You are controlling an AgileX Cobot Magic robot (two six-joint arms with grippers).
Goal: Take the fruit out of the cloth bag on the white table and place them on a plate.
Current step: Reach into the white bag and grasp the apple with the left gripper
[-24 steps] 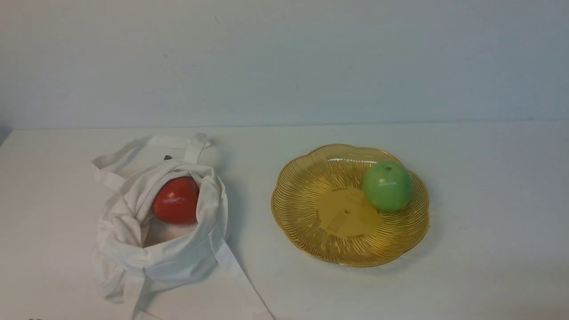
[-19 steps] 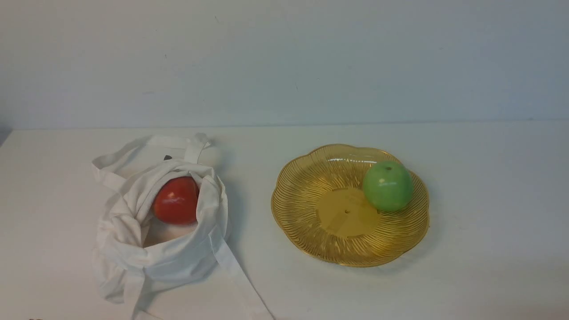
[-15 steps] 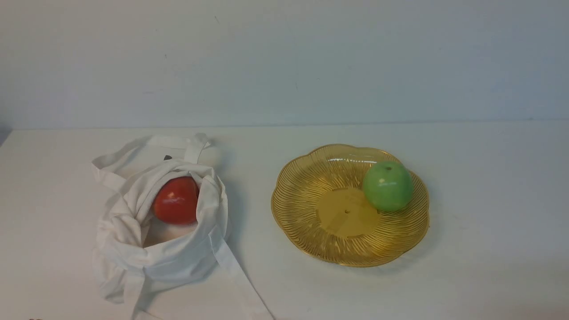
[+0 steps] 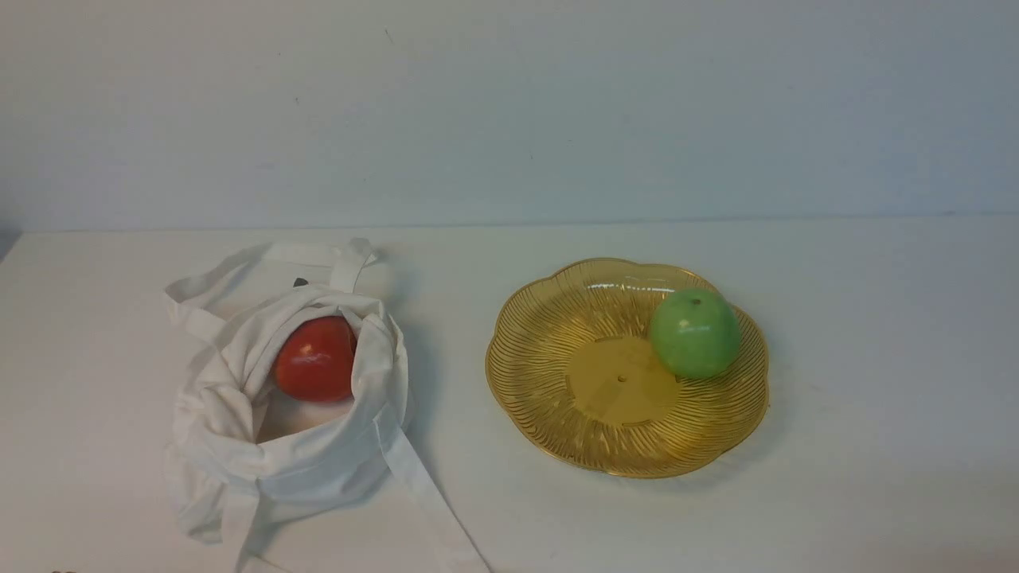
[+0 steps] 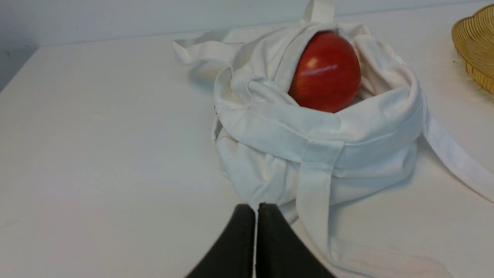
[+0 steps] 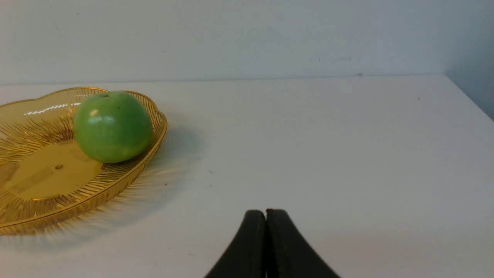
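Note:
A glossy red apple, the fruit (image 4: 316,360) (image 5: 325,73), sits inside the open white cloth bag (image 4: 271,461) (image 5: 347,154) on the left of the white table (image 4: 876,318). The amber plate (image 4: 557,430) (image 6: 23,216) lies to the right and holds a green apple (image 4: 694,333) (image 6: 112,126). My left gripper (image 5: 256,206) is shut and empty, just short of the bag's near side. My right gripper (image 6: 266,212) is shut and empty over bare table, to the right of the plate. Neither gripper shows in the front view.
The bag's long strap handles (image 4: 430,501) trail toward the table's front edge and loop behind the bag (image 4: 263,259). A pale wall (image 4: 509,111) rises at the back of the table. The table's right edge (image 6: 469,96) shows in the right wrist view.

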